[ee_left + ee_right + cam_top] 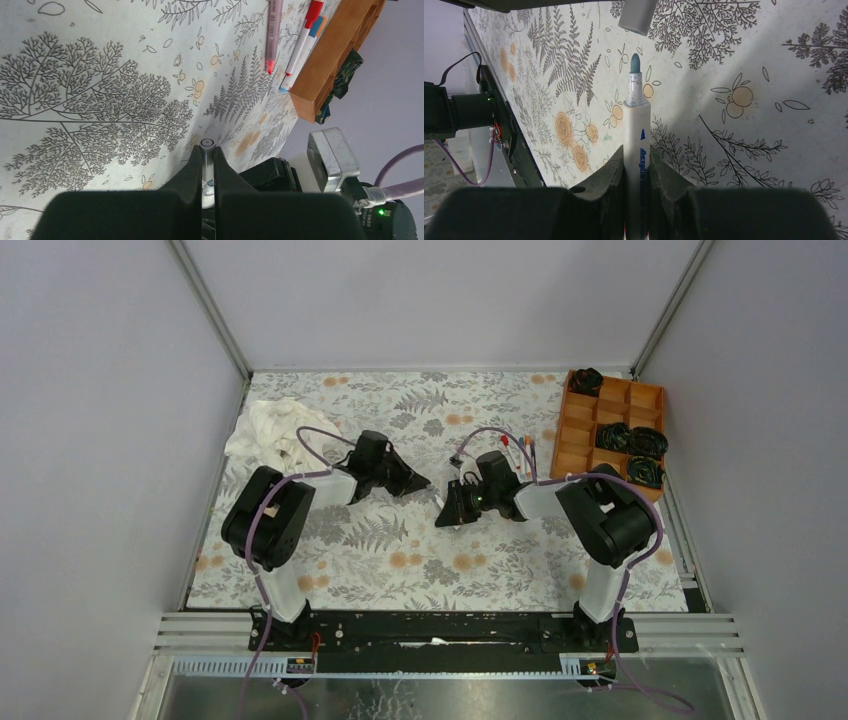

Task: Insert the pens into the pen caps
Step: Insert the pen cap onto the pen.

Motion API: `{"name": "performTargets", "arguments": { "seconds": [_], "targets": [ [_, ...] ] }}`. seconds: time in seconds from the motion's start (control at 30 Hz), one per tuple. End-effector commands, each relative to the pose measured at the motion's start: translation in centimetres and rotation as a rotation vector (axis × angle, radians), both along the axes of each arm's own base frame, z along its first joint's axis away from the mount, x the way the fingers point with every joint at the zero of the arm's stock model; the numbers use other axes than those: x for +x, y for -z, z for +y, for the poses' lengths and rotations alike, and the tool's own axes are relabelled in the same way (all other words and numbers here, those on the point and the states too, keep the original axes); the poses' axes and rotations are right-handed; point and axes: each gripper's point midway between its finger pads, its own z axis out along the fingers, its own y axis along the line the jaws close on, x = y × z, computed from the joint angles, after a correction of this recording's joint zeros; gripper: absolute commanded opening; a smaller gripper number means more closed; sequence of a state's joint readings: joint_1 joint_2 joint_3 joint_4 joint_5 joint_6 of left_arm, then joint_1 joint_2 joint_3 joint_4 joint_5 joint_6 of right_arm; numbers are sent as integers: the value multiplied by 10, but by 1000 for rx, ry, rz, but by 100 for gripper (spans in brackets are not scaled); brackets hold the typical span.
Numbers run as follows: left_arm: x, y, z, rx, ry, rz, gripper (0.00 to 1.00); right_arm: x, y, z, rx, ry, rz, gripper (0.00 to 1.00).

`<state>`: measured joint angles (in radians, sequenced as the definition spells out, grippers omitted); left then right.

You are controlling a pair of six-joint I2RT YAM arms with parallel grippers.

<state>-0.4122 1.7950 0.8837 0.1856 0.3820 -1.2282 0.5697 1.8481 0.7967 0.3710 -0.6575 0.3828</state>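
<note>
My right gripper (636, 151) is shut on a white-barrelled pen (637, 125) with a bare teal tip (634, 62) pointing forward. My left gripper (207, 151) is shut on a small grey pen cap (207, 144); its open round end pokes out between the fingertips. In the right wrist view that cap (638, 16) hangs just ahead of the pen tip, with a small gap and slightly off line. In the top view the two grippers (418, 483) (446, 514) face each other mid-table. Spare pens (522, 453) lie behind, one of them pinkish (273, 35).
A wooden compartment tray (592, 425) with black coiled items (630, 437) stands at the back right, also in the left wrist view (332, 57). A crumpled white cloth (265, 428) lies at the back left. A floral mat (400, 560) covers the table.
</note>
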Motion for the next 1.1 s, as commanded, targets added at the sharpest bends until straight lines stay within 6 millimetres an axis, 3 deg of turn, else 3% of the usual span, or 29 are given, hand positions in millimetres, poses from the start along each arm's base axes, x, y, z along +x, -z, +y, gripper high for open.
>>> {"name": "performTargets", "arguments": {
  "seconds": [0.0,0.57,1.07],
  "targets": [
    [4,5,1,15,8,-19,0,0,0,6,3,-13,4,0],
    [-2,11,-10,18,43,-4,0,0,5,6,-6,-6,31,0],
    [2,4,-9,14,14,-18,0,-3,8,6,-13,0,69,0]
  ]
}}
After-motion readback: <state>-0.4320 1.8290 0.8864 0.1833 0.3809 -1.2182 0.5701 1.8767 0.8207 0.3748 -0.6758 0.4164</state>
